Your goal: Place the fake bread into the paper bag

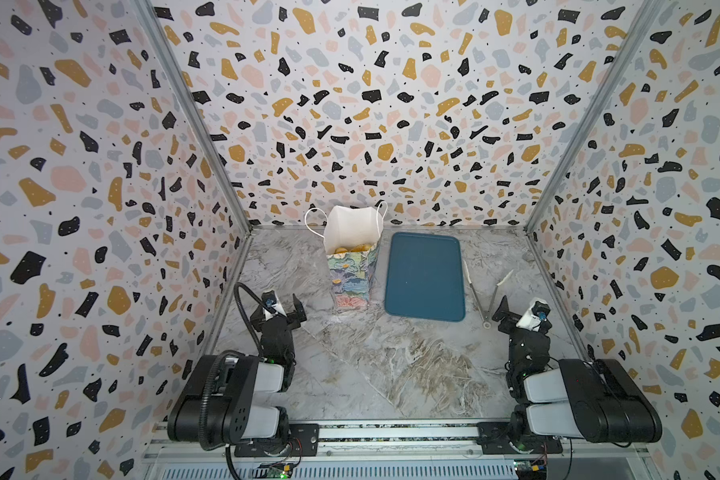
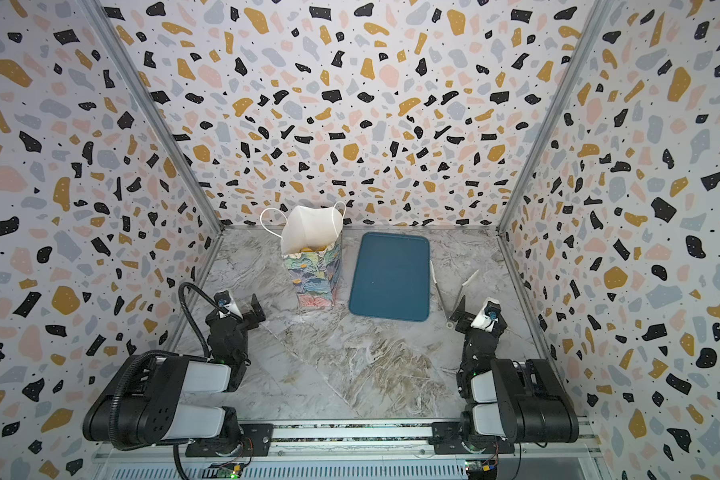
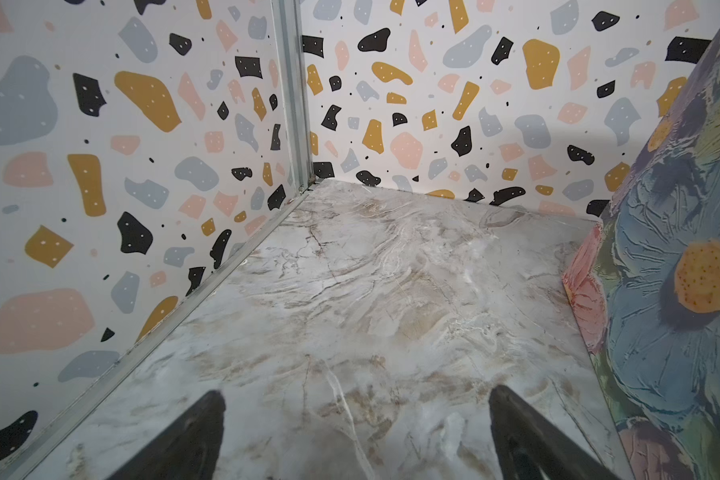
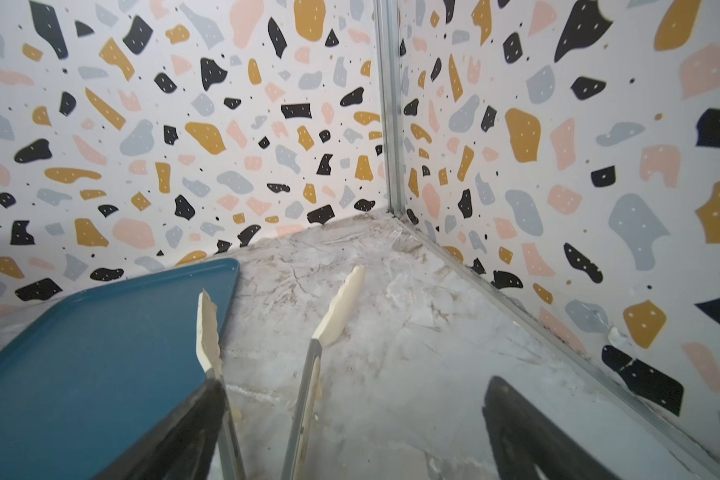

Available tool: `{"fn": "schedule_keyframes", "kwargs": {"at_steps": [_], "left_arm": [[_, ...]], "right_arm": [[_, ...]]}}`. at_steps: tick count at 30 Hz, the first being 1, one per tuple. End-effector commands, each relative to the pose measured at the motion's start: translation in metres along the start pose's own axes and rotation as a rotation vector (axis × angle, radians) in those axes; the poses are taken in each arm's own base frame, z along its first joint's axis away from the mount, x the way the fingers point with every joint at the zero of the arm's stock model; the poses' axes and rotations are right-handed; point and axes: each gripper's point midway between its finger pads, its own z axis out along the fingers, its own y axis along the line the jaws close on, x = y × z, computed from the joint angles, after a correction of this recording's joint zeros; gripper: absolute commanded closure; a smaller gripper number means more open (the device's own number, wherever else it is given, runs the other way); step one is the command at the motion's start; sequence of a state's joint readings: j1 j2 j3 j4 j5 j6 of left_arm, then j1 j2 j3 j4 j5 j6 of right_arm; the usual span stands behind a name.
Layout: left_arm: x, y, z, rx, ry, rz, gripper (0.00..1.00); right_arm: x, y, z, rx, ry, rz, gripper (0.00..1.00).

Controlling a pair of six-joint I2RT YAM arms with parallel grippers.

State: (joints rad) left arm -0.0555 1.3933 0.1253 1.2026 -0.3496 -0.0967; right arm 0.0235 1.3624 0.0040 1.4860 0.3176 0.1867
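Rail [image 1: 391,432] and both folded arm bases sit nearest in both top views, at 6 o'clock. Left gripper [image 1: 283,307] hangs at 9 o'clock of the marble table [image 1: 371,365], jaws spread, nothing between them. Right gripper [image 1: 520,316] is at 3 o'clock, jaws spread too, holding nothing. Paper bag [image 1: 352,274] stands upright at 11 o'clock near the back wall [image 1: 391,124], mouth open, white inside, cord handles out to both sides. Fake bread [image 1: 352,248] shows as golden lumps down inside the bag; a count is not possible. Blue tray [image 1: 424,276] lies flat just beside the bag, on its 3 o'clock side. Tongs [image 1: 481,291] lie on the table at the tray's 3 o'clock side, arms splayed, hinge end just beside the right gripper; contact cannot be told. The bag is at 1 o'clock from the left gripper, apart from it, with bare table between. It is at 10 o'clock from the right gripper, well apart, with the tray and tongs between. Terrazzo-print walls close three sides, with metal posts in the corners.

Left wrist view: black fingers [image 3: 524,436] are wide apart over the table [image 3: 350,291]. The bag's floral side [image 3: 674,291] stands close beside one finger, not between them. Bread is hidden here. A corner post [image 3: 294,104] and walls are beyond.

Right wrist view: fingers [image 4: 528,436] are wide apart. The tongs [image 4: 337,307] lie on the marble ahead, with both arms running in between the fingers and one arm close along a finger. The tray [image 4: 100,365] is beside them. Bag and bread are out of view.
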Motion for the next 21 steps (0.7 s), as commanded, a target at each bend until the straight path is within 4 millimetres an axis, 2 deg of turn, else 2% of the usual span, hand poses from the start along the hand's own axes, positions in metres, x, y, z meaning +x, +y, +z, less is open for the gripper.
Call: {"fn": "schedule_keyframes", "kwargs": {"at_steps": [1,5,7,9,10,12,15,21], "left_arm": [[-0.017,0.000,0.000,-0.005,-0.063,-0.012,0.01],[-0.017,0.000,0.000,-0.006,-0.063,-0.012,0.01],[-0.017,0.000,0.000,-0.005,-0.062,-0.012,0.01],[-0.017,0.000,0.000,-0.006,-0.062,-0.012,0.00],[-0.016,0.000,0.000,-0.006,-0.060,-0.010,0.00],[-0.017,0.000,0.000,-0.006,-0.062,-0.012,0.00],[-0.017,0.000,0.000,-0.006,-0.061,-0.011,0.00],[-0.017,0.000,0.000,-0.006,-0.061,-0.011,0.01]], "right_arm": [[-0.007,0.002,-0.003,-0.020,-0.030,-0.012,0.01],[-0.002,0.025,0.002,-0.143,-0.011,-0.078,0.01],[0.011,0.040,0.005,-0.217,0.021,-0.118,0.01],[0.006,0.045,0.006,-0.217,-0.018,-0.137,0.01],[0.010,0.045,0.007,-0.211,0.005,-0.145,0.01],[0.017,0.048,0.016,-0.208,0.049,-0.159,0.01],[0.029,0.066,0.033,-0.244,0.121,-0.214,0.01],[0.028,0.065,0.031,-0.241,0.113,-0.213,0.01]]}}
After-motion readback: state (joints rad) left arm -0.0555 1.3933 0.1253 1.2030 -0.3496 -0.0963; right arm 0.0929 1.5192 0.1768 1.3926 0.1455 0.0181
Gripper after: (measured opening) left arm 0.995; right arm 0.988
